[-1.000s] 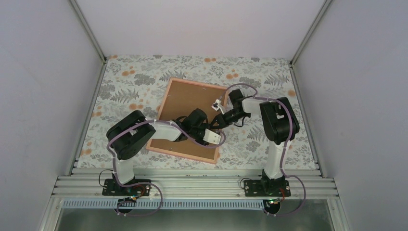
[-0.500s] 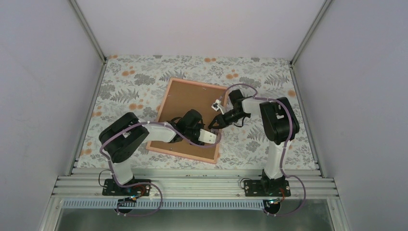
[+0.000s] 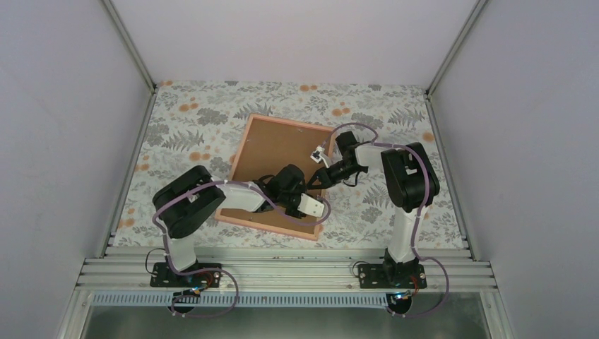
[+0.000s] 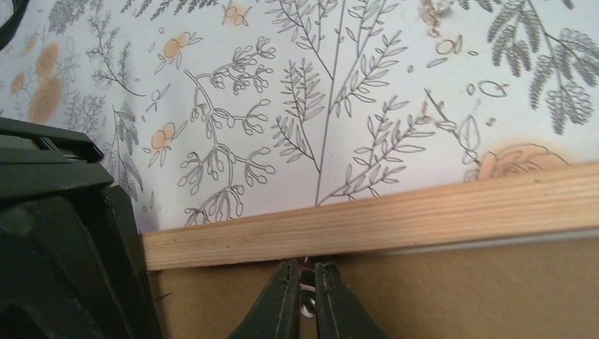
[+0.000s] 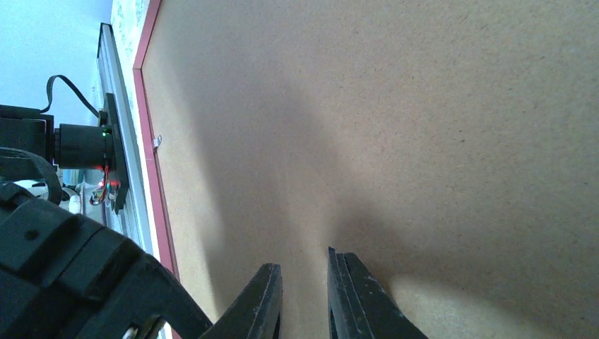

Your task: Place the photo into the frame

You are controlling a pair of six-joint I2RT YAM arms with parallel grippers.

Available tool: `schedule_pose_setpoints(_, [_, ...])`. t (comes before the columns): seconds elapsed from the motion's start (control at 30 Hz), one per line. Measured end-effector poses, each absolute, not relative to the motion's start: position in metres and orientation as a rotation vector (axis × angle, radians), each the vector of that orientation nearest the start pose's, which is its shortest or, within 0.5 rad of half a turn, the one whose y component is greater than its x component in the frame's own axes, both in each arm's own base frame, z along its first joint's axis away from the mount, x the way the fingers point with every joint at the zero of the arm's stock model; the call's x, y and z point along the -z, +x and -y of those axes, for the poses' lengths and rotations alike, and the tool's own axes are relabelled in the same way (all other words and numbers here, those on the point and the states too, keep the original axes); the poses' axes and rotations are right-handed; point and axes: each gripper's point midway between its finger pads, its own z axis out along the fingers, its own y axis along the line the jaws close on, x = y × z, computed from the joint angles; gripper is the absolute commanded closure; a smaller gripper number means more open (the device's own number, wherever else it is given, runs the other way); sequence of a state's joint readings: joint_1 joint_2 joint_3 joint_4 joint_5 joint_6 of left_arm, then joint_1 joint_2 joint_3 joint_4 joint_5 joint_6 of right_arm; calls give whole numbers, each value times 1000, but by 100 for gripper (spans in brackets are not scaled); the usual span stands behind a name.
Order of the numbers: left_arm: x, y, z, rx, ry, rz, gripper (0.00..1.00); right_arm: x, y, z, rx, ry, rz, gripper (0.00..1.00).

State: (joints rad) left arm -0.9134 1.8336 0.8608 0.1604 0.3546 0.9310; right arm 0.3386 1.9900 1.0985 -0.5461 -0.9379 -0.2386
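Left claw [image 4: 306, 268] pinches a tiny metal tab [image 4: 307, 304], the rim of the frame [image 4: 367, 226] just ahead. Right claw [image 5: 302, 258], slightly open and empty, points at the brown board [image 5: 395, 127] below it. I cannot see the photo. A hard tug might bend the tab.

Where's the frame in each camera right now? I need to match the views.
Top external: the frame lies back-up and tilted at the picture's centre.
Left wrist: its pale wooden edge crosses the lower half, rising to the right.
Right wrist: its brown board fills most of the view, the pink edge running down the left side.
Shared landmark: the brown backing board inside the frame.
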Motion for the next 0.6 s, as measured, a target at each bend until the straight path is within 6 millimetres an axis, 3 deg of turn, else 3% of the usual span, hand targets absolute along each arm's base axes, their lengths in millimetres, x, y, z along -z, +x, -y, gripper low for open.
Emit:
schedule_pose_setpoints(0.27, [-30, 225, 387, 407, 1921, -1346, 88, -27, 285, -248, -1392, -867, -2591, 80])
schedule_pose_setpoints(0.4, [-36, 227, 370, 411, 1892, -1411, 80, -28, 285, -248, -1393, -867, -2590, 79])
schedule_pose_setpoints(0.5, [-57, 243, 353, 443, 1813, -1474, 74, -31, 286, -248, -1389, -871, -2589, 77])
schedule_pose_setpoints(0.6, [-87, 275, 339, 444, 1696, -1525, 65, -35, 289, -248, -1345, -884, -2587, 77])
